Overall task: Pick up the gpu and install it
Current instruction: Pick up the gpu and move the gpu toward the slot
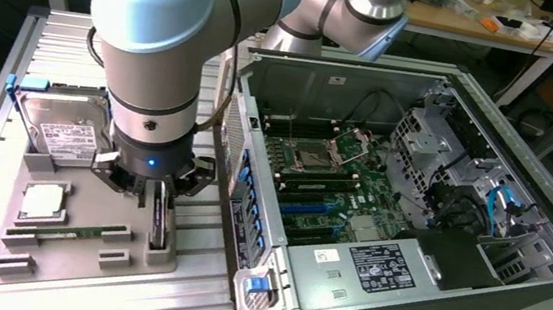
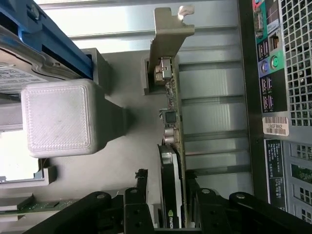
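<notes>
The robot arm [image 1: 155, 16] hung over a gray tray [image 1: 76, 265]. The tray sat on a table [image 1: 65, 36] made of metal slats.

The graphics card [image 1: 162, 228] was in the tray. It stood up on its long edge in a slot, at the side of the tray nearest the computer box [image 1: 341, 83]. The card had not been lifted out.

The gripper [image 1: 161, 192] was right above the card and low over the tray. Its fingers [image 2: 141, 190] were apart, with one on each side of the card. In the wrist view there was a gap between one finger and the card's black part. On the other side it was hard to tell if the finger touched the card. The fingers were not squeezing it.

The card's silver end plate [image 2: 168, 29] stuck out at the far end of the card, away from the fingers.

A hard drive [image 1: 63, 129] leaned in the tray, at the end away from the card's slot. A square chip [image 1: 42, 202] lay flat near the edge of the tray away from the computer box. A thin green memory stick [image 1: 70, 233] lay in the tray near the chip.

The computer box stood just beside the tray, on the exterior view's right. Its side was off, and the green board [image 1: 328, 178] inside could be seen.
</notes>
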Robot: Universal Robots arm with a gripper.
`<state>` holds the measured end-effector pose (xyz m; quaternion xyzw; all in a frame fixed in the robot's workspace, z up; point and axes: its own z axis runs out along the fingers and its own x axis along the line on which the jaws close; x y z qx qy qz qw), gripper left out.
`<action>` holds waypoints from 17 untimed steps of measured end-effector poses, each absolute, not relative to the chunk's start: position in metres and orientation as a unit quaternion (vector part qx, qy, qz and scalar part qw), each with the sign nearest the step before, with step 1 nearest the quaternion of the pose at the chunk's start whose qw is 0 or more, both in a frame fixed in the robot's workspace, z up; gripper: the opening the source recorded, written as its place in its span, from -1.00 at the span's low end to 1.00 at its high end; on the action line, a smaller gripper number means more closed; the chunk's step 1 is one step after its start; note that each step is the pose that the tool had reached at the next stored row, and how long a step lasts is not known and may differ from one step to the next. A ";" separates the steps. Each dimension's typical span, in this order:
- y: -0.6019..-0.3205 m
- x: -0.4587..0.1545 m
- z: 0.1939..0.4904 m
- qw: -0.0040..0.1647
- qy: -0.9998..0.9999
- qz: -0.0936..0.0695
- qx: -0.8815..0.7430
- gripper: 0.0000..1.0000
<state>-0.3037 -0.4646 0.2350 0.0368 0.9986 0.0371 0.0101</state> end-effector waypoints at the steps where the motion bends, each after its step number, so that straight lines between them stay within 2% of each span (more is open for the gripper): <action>1: -0.465 -0.302 0.235 0.010 0.999 0.037 0.037 -0.16; 8: -0.465 -0.299 0.235 0.010 0.999 0.037 0.037 -0.16; 9: -0.465 -0.299 0.235 0.010 0.999 0.037 0.037 -0.18; 11: -0.465 -0.299 0.235 0.010 0.999 0.037 0.037 -0.44; 14: -0.465 -0.299 0.237 0.010 0.999 0.037 0.037 -0.45; 17: -0.465 -0.299 0.252 0.010 0.999 0.037 0.037 -0.45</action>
